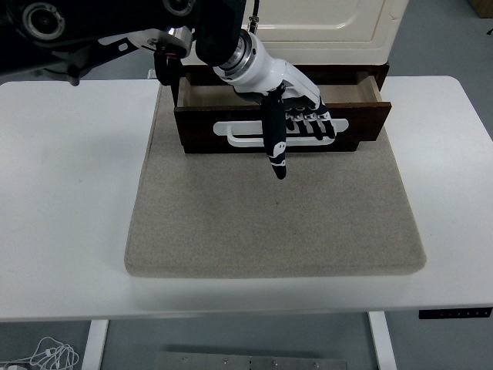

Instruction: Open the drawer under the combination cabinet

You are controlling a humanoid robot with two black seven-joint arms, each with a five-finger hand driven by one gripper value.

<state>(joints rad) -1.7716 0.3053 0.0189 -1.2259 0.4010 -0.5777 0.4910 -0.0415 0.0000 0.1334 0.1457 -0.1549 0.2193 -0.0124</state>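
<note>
**Robot hand hooks the drawer handle**

The left hand [296,116] reaches in from the top left. Its fingers [308,123] are hooked behind the white handle [246,132] of the brown drawer [362,119]. The thumb [276,142] sticks out and points down over the front of the drawer. The drawer is pulled part way out from under the cream cabinet [323,31], and its inside shows a little. Both sit at the far end of a grey mat [269,223] on the white table [62,193].
</note>
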